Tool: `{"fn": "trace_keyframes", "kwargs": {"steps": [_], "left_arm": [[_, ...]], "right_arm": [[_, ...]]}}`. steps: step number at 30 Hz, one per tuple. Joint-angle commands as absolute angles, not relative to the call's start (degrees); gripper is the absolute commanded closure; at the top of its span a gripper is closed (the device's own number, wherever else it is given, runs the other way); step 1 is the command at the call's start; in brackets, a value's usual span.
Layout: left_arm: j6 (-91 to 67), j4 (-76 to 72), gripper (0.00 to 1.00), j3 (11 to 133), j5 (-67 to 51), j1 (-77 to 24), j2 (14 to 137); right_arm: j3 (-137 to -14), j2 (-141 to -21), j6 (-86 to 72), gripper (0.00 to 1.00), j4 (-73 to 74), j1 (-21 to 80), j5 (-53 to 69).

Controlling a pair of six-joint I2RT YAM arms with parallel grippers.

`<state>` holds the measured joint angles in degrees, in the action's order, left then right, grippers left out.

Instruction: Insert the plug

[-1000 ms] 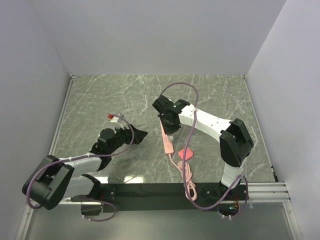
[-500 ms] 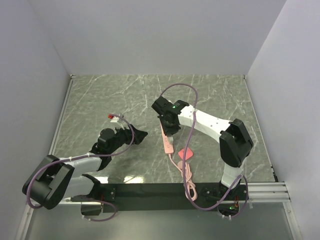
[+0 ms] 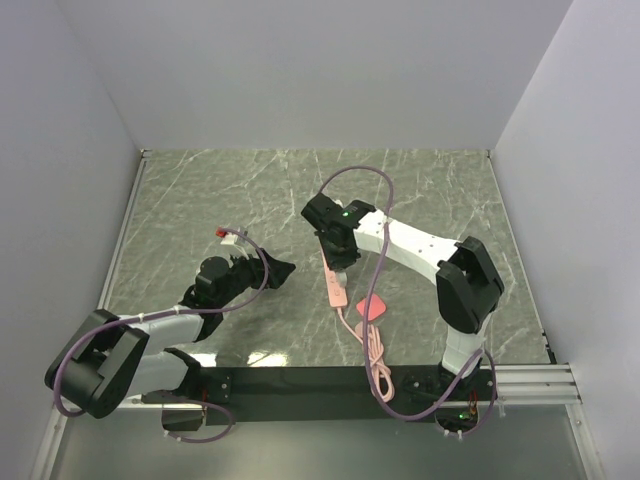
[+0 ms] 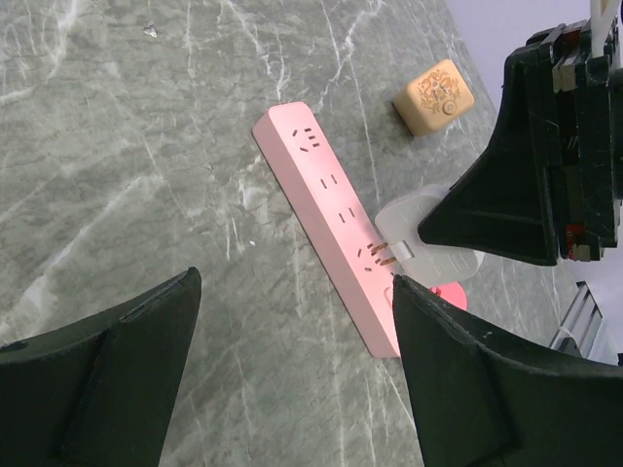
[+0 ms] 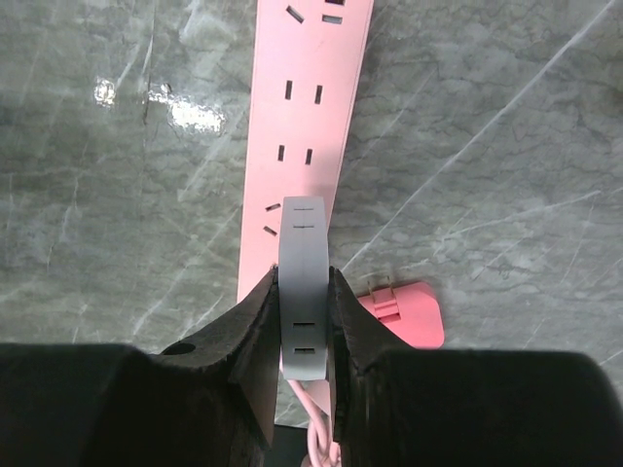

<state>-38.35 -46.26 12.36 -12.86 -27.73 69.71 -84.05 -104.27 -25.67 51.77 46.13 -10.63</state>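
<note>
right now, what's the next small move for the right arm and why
Probably press the right gripper, shut on the white plug, gently toward the pink power strip. In the left wrist view the prongs sit at a socket's slots but show bare metal, so the plug looks unseated.

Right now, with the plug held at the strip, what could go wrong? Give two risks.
1. The prongs of the white plug look angled at the power strip; they could miss the slots and bend.
2. The left gripper is open and off the strip, so pushing may slide it.
</note>
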Motion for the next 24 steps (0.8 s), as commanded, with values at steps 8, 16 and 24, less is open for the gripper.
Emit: {"fn": "trace_keyframes", "kwargs": {"steps": [8, 16, 24], "left_arm": [[-38.1, -49.7, 0.15, 12.3, -14.2, -27.5, 70.5], [-38.1, -49.9, 0.15, 12.5, -14.3, -27.5, 71.1], [-38.1, -50.1, 0.15, 12.4, -14.2, -27.5, 71.5]], "right_arm": [[-86.4, -107.1, -24.8, 1.00, 50.1, 45.5, -12.3], [-84.9, -106.5, -25.8, 1.00, 50.0, 45.5, -11.8], [-81.9, -107.1, -27.8, 1.00, 47.5, 46.8, -10.5]]}}
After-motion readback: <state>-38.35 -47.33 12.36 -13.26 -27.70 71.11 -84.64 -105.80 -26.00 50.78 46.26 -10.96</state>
